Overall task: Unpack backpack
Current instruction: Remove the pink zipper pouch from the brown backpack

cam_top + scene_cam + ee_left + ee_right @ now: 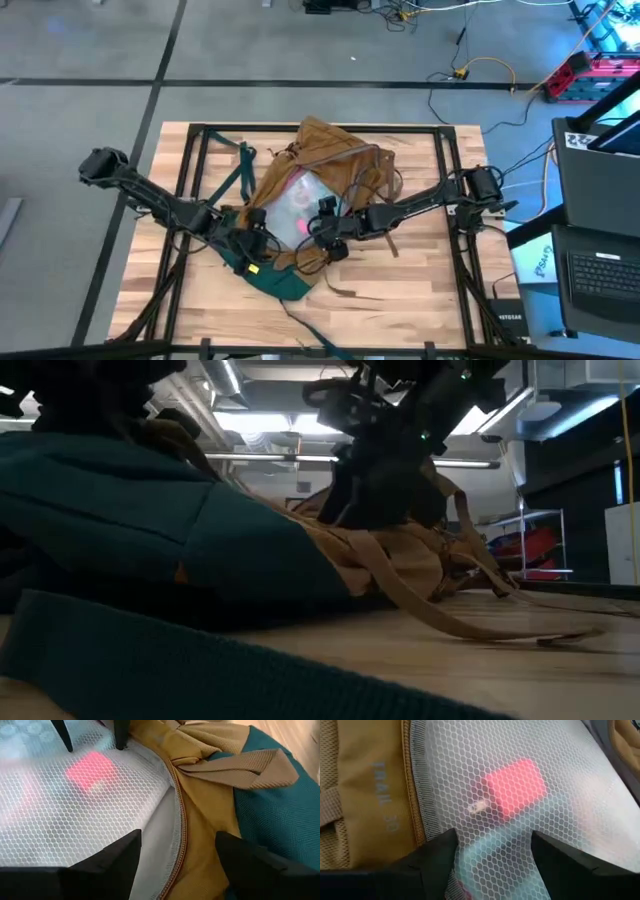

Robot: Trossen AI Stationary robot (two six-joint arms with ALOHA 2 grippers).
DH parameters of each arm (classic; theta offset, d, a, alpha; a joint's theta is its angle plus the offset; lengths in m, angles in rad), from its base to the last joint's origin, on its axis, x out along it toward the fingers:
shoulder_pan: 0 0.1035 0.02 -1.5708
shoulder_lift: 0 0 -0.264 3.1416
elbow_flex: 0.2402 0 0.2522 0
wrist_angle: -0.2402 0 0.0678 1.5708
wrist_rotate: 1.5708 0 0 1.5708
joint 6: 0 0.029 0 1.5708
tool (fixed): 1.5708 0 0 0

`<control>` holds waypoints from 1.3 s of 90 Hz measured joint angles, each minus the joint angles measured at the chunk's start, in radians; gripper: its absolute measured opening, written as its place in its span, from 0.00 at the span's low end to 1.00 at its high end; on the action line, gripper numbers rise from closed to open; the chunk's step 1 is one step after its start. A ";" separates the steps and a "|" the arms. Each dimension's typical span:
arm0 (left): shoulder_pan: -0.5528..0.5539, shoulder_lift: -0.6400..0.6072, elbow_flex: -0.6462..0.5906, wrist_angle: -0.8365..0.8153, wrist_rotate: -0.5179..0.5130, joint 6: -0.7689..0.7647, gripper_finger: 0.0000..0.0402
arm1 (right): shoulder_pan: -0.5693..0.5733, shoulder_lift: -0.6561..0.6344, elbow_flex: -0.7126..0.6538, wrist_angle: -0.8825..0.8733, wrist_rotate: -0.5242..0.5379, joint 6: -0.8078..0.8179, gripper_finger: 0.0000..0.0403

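The tan-brown backpack [330, 150] lies flat on the wooden table [430, 290], its teal base [265, 278] toward the near edge and its zipped mouth [181, 820] gaping. In the mouth lies a translucent, white honeycomb-patterned pouch [293, 203] with a pink block [515, 785] showing through. My left gripper [262, 240] is open at the mouth's near left, one finger over the pouch and one over the tan fabric [200, 850]. My right gripper [322, 222] is open over the pouch's near right part. My left gripper [177, 840] straddles the backpack's zipper edge from above; whether its fingers touch the cloth cannot be told. My right gripper [493, 837] comes down slanting from the table's right, and its two spread fingertips [121, 742] stand on the pouch's honeycomb surface [490, 850] near the pink block. The pouch lies in the backpack.
Teal straps [240, 160] trail toward the far left, and tan straps [345, 288] trail toward the near edge, one showing in the low view [450, 622]. Black frame rails [455, 170] run along the table's sides. Bare wood lies right [420, 260] and left [165, 280].
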 joint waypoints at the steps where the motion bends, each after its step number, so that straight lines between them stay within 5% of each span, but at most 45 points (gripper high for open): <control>1: 0.000 0.000 0.000 0.000 0.000 0.000 0.61 | 0.000 0.000 0.000 -0.002 0.005 0.000 0.61; 35: 0.000 0.000 -0.005 0.001 -0.001 0.000 0.61 | -0.001 -0.051 -0.006 -0.074 0.155 0.005 0.61; 77: 0.000 0.001 -0.005 0.000 -0.004 -0.002 0.61 | -0.016 -0.056 -0.003 -0.275 0.174 0.187 0.70; 97: 0.002 0.002 -0.017 -0.057 -0.239 0.076 0.61 | -0.017 -0.056 -0.005 -0.272 0.177 0.203 0.71; 117: 0.021 0.000 -0.062 -0.033 -0.341 0.201 0.61 | -0.018 -0.055 -0.006 -0.251 0.180 0.191 0.71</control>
